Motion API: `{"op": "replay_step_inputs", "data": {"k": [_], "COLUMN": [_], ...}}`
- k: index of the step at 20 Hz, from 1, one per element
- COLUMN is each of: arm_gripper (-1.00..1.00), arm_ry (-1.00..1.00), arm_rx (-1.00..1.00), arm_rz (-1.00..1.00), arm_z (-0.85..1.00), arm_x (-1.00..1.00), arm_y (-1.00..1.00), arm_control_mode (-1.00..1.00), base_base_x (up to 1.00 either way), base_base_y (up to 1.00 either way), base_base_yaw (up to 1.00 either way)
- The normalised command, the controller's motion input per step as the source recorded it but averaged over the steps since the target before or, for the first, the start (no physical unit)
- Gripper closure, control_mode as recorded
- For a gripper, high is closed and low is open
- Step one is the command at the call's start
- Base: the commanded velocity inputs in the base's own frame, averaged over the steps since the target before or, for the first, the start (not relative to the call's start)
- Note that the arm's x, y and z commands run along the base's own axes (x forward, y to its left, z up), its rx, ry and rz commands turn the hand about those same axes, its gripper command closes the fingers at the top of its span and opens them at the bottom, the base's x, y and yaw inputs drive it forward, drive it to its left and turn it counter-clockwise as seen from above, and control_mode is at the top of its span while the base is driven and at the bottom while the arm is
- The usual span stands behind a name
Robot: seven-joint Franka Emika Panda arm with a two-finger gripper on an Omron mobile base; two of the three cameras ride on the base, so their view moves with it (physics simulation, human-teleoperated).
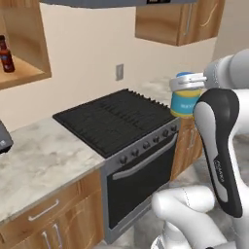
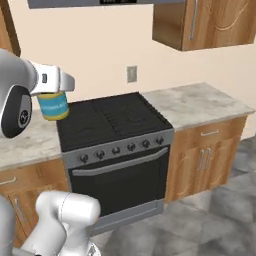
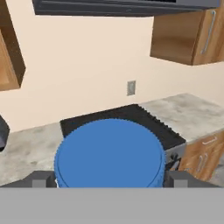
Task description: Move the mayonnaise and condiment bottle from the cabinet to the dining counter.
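Nearest the hand camera sits the blue lid of the mayonnaise [image 3: 109,153], broad and round, with the two dark fingers [image 3: 41,179] standing wide at its left and right edges. Gripper [image 3: 109,181] state: jaws spread to the width of the jar and closed on it just below the lid; the jar is carried in the air, clear of any surface.

Left base view: the mayonnaise [image 1: 185,99] hangs at the arm's white wrist, blue lid up, blue, yellow and green label facing the camera, above the right front corner of the black stove [image 1: 116,119]. Right base view: the same jar [image 2: 53,106] shows under the gripper [image 2: 52,90], over the left edge of the stove [image 2: 112,120].

Condiment bottle [image 1: 6,54]: upright, dark reddish-brown, standing on the shelf of the open cabinet [image 1: 29,65] at the upper left of the left base view, well apart from the jar and the arm.

Surroundings: marble-veined counter [image 1: 44,155] to the left of the stove, with wood drawers beneath; a second stretch of counter [image 2: 195,102] to the stove's right. Oven door [image 2: 120,180] closed, row of knobs above its handle. Grey wall socket [image 2: 132,74] on the beige wall behind the stove. Closed wall cabinet [image 2: 215,22] at upper right, carved panel, grey bar handle
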Motion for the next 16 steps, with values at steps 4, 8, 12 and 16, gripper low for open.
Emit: {"op": "replay_step_inputs", "data": {"k": [4,8,12,16], "arm_gripper": [1.00,1.00,1.00,1.00], "arm_ry": [0.00,0.00,0.00,0.00], "arm_rx": [0.00,0.00,0.00,0.00], "arm_rz": [0.00,0.00,0.00,0.00], "arm_z": [0.00,0.00,0.00,0.00], "arm_x": [0.00,0.00,0.00,0.00], "arm_y": [0.00,0.00,0.00,0.00], "arm_control_mode": [1.00,1.00,1.00,1.00], "base_base_x": [-0.01,-0.02,-0.06,-0.14], "base_base_y": [-0.71,-0.81,-0.83,-0.81], "base_base_yaw": [-0.64,-0.61,-0.60,-0.59]}}
